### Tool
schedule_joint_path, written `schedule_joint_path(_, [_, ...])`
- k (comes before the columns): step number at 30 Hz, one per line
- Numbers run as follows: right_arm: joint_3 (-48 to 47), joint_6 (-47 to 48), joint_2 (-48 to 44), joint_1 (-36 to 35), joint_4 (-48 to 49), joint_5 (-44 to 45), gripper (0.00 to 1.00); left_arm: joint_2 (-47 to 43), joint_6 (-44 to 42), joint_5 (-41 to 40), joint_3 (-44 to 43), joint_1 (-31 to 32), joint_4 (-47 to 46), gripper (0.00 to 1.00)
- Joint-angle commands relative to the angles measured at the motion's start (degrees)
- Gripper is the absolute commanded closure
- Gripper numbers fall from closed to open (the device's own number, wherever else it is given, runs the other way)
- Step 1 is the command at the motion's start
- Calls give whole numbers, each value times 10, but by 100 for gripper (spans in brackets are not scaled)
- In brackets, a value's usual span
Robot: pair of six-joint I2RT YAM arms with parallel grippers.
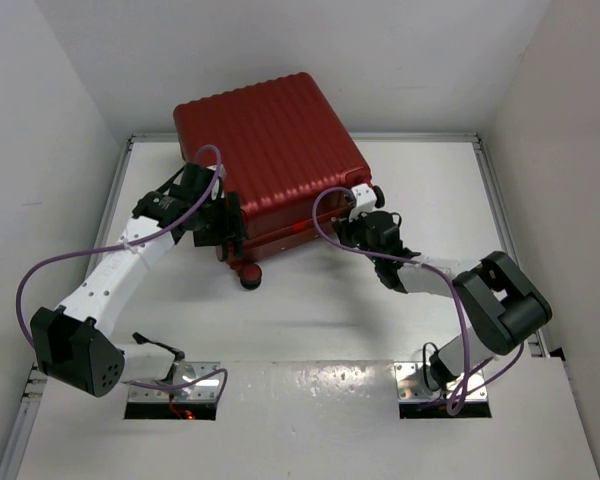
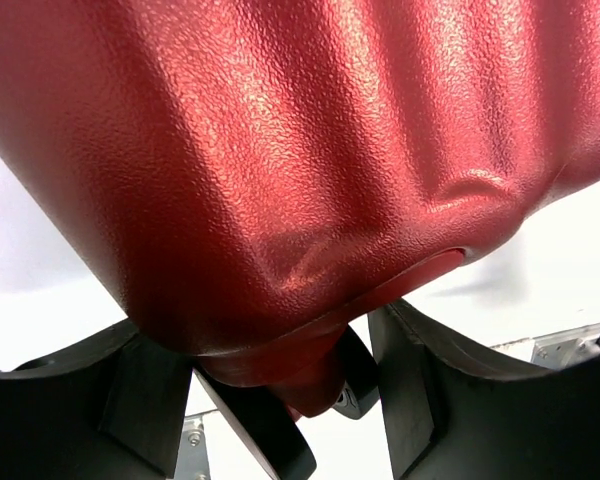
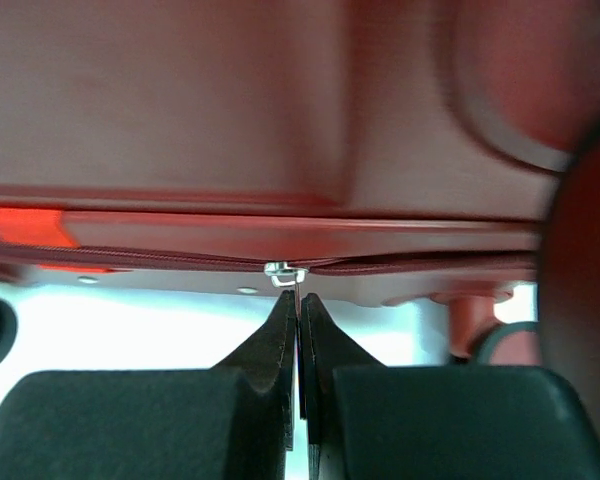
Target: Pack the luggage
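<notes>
**Closing the case, overhead and wrist views.** The large dark red ribbed hard-shell luggage (image 1: 270,140) is lying lid-down-shut toward 12 o'clock on the white surface (image 1: 310,320), and no lining is showing.

The right end effector (image 3: 298,305) is working at the case's 4 o'clock edge. It is clenching the small silver metal zipper pull (image 3: 283,272) between its fingertips, right on the seam.

The left end effector (image 1: 223,228) is sitting at the 7 o'clock corner. Its jaws are standing apart on either side of that corner and its small black wheel (image 2: 350,385). Whether they are pressing on the shell cannot be told.

**Hazards, as judged from here:**
- The thin pull is being held only at the very tips, so a tug off the line of the seam is likely to slip it free.
- The slider may bind where the track is bending round a corner.
- Unless the left jaws are bracing the shell, the pull force is likely to swing the case on its wheels rather than move the zipper.
</notes>
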State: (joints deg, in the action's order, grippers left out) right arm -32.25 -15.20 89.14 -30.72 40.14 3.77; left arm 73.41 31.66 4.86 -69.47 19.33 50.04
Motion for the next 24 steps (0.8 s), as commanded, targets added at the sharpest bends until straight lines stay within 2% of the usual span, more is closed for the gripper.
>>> schedule_joint_path(1, [13,-3,-17,36,-29,73,100,13,-33,-11,5,10,-21,100])
schedule_joint_path(7, [21,-21,-23,87,-46,84,100,13,-49,-58,15,-8,3,100])
schedule_joint_path(18, [26,-35,-34,179,-60,74,100,57,-107,-136,-2,-142,29,100])
schedule_joint_path(24, [10,-42,-8,214,-37,59,100,98,-137,-204,-31,-154,29,100])
